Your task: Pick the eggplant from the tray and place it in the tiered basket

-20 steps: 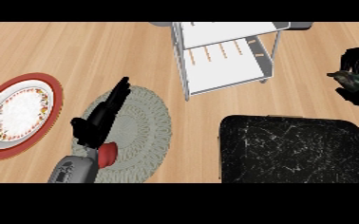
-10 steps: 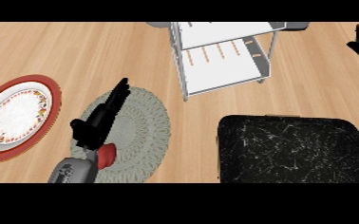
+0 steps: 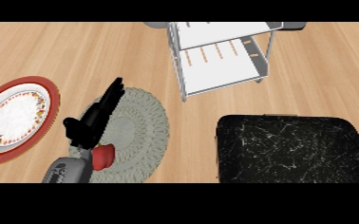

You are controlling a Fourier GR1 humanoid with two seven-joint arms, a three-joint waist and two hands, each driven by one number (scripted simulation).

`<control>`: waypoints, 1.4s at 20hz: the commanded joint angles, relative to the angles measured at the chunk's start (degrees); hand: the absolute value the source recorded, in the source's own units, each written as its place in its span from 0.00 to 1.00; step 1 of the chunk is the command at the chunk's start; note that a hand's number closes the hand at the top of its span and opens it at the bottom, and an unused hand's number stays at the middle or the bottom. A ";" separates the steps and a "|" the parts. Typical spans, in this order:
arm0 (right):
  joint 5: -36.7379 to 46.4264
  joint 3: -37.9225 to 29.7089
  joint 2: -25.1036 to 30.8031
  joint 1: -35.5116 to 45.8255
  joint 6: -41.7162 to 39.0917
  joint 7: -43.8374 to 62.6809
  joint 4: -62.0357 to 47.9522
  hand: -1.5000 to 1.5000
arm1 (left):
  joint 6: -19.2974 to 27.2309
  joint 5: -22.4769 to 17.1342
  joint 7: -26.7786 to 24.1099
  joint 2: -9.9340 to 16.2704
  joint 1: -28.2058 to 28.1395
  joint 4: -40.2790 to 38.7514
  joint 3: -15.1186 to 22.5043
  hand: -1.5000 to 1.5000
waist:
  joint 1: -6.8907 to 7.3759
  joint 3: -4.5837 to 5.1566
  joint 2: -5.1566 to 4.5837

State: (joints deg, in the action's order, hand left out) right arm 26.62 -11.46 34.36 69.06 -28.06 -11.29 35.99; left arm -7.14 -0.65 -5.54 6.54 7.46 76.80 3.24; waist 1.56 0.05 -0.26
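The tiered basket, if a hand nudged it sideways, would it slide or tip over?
The tiered basket looks more likely to tip than slide: it stands tall on thin metal legs, so a push near the top shelf could rock it. Its open frame and thin white shelves suggest it is light, so even a nudge low down would probably shift it across the smooth wooden counter.

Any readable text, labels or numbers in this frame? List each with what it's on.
None readable.
Plate: floral rim pattern only, no lettering.
Black tray: pale marbled veining, no marks.
Tiered basket: bare white shelves and metal frame.
Round mat: woven texture only.
Left hand: plain black.
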 commanded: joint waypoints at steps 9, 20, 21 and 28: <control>3.36 3.23 -13.14 11.62 5.71 8.94 -8.46 1.00 | 1.26 0.60 0.95 -0.91 3.34 -1.71 -1.14 0.50 | -0.07 -0.02 -0.22; 4.76 2.65 -21.62 15.47 13.45 6.88 -18.10 1.00 | -1.60 -0.42 3.86 -0.08 2.85 2.06 -0.27 0.50 | 1.49 -0.02 -0.75; 4.49 3.28 -24.29 14.67 13.40 8.00 -15.69 1.00 | -0.05 1.01 0.64 -0.87 1.54 -0.04 -0.29 0.50 | 0.15 -0.01 -0.23; -0.07 -1.68 -23.34 15.74 9.07 9.18 -20.73 1.00 | 0.54 0.45 2.91 -2.03 1.29 2.23 -0.06 0.50 | 0.86 -0.03 -0.47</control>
State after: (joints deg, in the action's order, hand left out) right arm 28.12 -11.33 10.98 85.20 -17.89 -2.19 17.56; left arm -6.96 0.40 -4.34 5.20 8.97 76.85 3.12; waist 2.13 0.04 -0.64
